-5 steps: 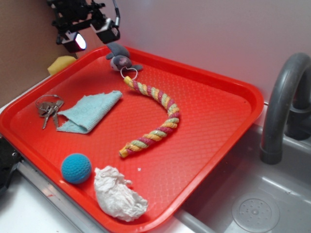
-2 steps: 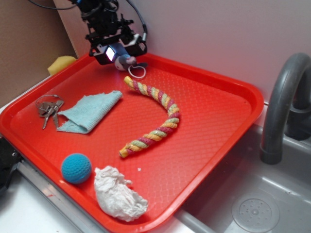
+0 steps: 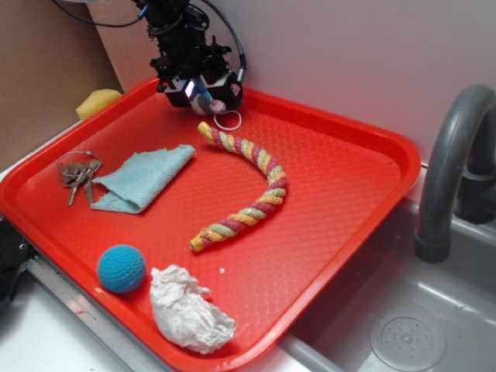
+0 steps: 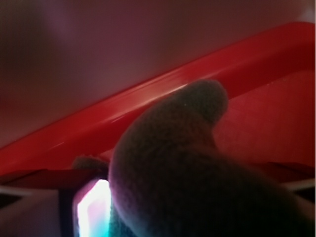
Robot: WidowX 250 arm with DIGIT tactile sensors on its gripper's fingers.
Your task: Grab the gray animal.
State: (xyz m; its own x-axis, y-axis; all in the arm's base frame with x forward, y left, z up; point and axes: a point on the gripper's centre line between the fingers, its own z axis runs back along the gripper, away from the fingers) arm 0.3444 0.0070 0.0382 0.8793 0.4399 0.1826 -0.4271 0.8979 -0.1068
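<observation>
Jaws set around the gray animal [image 3: 204, 101] at the far edge of the red tray [image 3: 341, 194]; whether they clench it cannot be told. The gripper [image 3: 200, 94] covers most of the toy; its key ring [image 3: 227, 120] lies just short of the striped rope [image 3: 249, 186].

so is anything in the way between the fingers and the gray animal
Nothing visible. The gripper is already down on the gray animal at the tray's far edge, and the toy fills the wrist view. The rope lies nearer, clear of it.

No text, label or number can be read; the wrist view is perhaps too blurred.
</observation>
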